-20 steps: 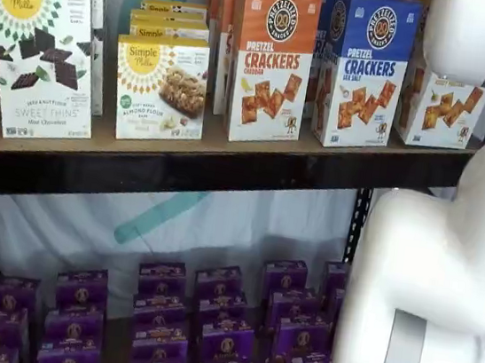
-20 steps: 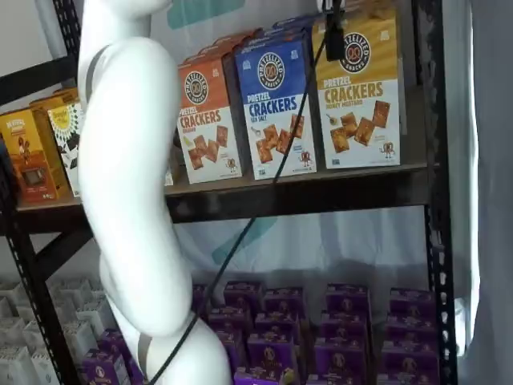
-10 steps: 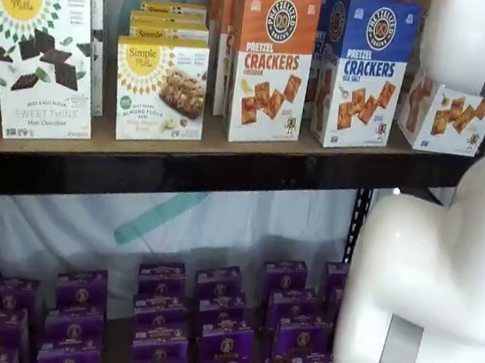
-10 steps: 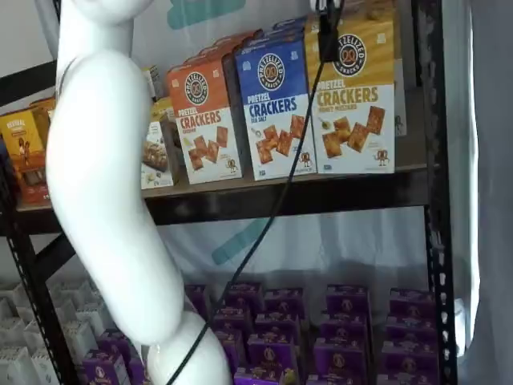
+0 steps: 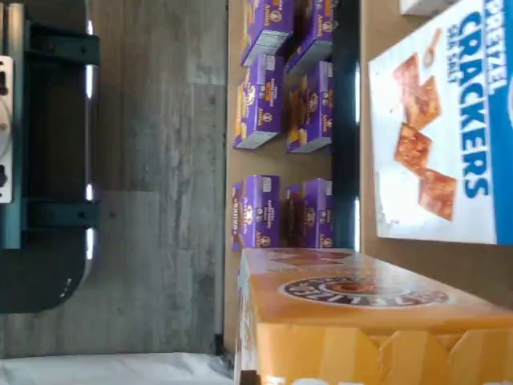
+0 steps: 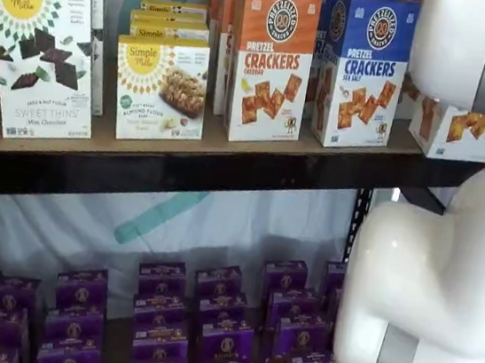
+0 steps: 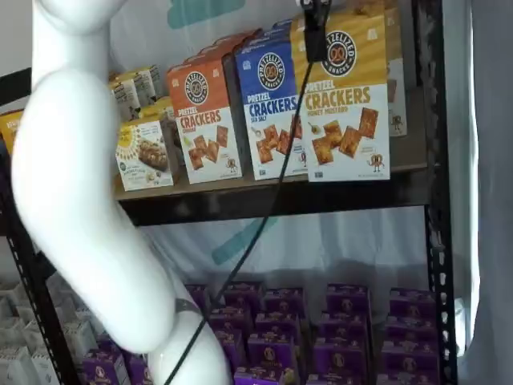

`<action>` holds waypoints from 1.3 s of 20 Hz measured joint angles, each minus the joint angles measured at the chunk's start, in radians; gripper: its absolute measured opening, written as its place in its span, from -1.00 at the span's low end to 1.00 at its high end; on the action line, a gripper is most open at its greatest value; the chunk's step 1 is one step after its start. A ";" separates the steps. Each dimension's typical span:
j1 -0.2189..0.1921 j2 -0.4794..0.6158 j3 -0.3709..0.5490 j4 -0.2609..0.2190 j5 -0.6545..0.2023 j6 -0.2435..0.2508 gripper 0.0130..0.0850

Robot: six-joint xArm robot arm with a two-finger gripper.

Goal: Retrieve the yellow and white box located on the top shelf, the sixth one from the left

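Now yellow and white box [image 7: 347, 104] off the top shelf [image 7: 321, 196], claw [image 7: 315, 36] grip unclear.

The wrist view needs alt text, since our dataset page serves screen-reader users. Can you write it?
Close to the camera, the yellow and white box fills one corner, its mustard-yellow top and round black logo facing the lens. Beside it a blue Pretzel Crackers Sea Salt box stands on the top shelf, with purple boxes on the level beneath and grey floor beyond.
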 joint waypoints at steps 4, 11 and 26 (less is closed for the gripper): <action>0.030 -0.063 0.064 -0.034 0.010 0.014 0.33; 0.155 -0.142 0.147 -0.083 0.053 0.120 0.33; 0.472 -0.289 0.329 -0.138 0.060 0.415 0.33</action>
